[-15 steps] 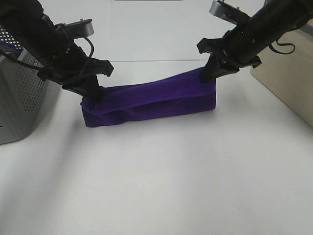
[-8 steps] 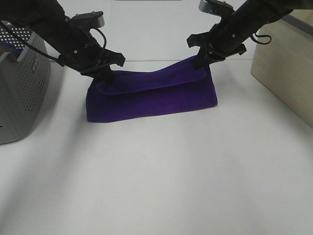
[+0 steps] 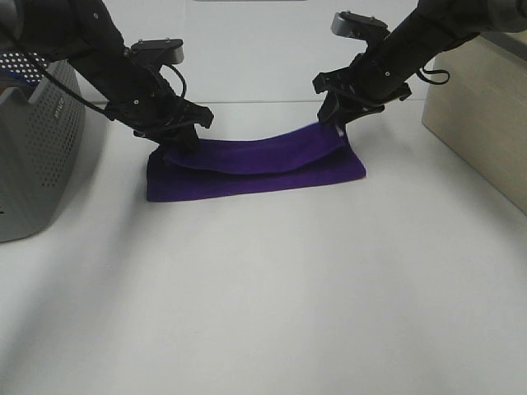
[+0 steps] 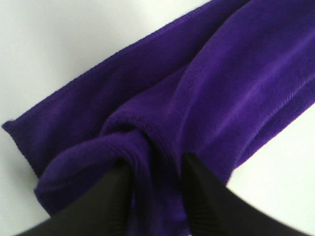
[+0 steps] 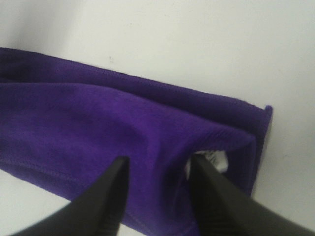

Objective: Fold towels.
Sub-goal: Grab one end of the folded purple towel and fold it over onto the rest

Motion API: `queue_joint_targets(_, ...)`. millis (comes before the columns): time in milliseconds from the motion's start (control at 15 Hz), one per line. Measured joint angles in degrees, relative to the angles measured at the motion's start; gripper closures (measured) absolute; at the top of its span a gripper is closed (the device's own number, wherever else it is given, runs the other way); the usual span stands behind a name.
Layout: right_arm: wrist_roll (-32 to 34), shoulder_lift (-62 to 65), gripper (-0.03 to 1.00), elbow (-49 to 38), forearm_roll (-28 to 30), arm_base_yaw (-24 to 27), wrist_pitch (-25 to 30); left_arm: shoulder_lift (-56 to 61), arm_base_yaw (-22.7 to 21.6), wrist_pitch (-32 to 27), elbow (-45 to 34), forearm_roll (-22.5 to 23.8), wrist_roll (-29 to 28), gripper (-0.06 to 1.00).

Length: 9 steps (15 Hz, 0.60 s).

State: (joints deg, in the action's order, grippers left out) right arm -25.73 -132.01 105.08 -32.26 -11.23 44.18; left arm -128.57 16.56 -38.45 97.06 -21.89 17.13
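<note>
A purple towel lies folded lengthwise on the white table. My left gripper is shut on the towel's upper layer at its left end; the wrist view shows the cloth bunched between the fingers. My right gripper is shut on the upper layer at the right end; the towel passes between its fingers. The held edge sags in the middle and lies low over the lower layer.
A grey perforated bin stands at the left edge. A beige box stands at the right edge. Open table surface lies in front of the towel.
Both grippers have carried the towel's upper edge back and down. The towel, standing tall before, now lies nearly flat on the table.
</note>
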Motion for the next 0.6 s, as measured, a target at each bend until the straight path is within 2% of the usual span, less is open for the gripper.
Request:
queue_joint_targets(133, 0.17, 0.00, 0.25, 0.11, 2.41, 0.00, 4.87, 0.00, 0.00, -4.24, 0.86, 3.67, -4.76, 0.30)
queue_joint_targets(200, 0.46, 0.00, 0.21, 0.11, 3.44, 0.00, 6.70, 0.00, 0.00, -5.61, 1.20, 5.10, -6.36, 0.26)
queue_joint_targets(267, 1.78, 0.00, 0.16, 0.11, 5.39, 0.00, 9.85, 0.00, 0.00, -9.34, 2.18, 9.28, -9.97, 0.19)
queue_joint_targets(400, 5.67, 0.63, 0.14, 0.17, 9.28, 0.00, 13.18, 0.00, -0.29, -13.12, 3.95, 14.04, -13.24, 0.16)
queue_joint_targets(533, 8.94, 2.75, 0.13, 0.29, 11.97, 0.00, 16.21, -0.23, -1.95, -14.38, 4.70, 12.83, -12.55, 0.15)
queue_joint_targets(600, 10.77, 5.50, 0.13, 0.34, 12.43, 0.00, 19.14, -2.12, -4.87, -14.67, 4.81, 6.02, -7.05, 0.15)
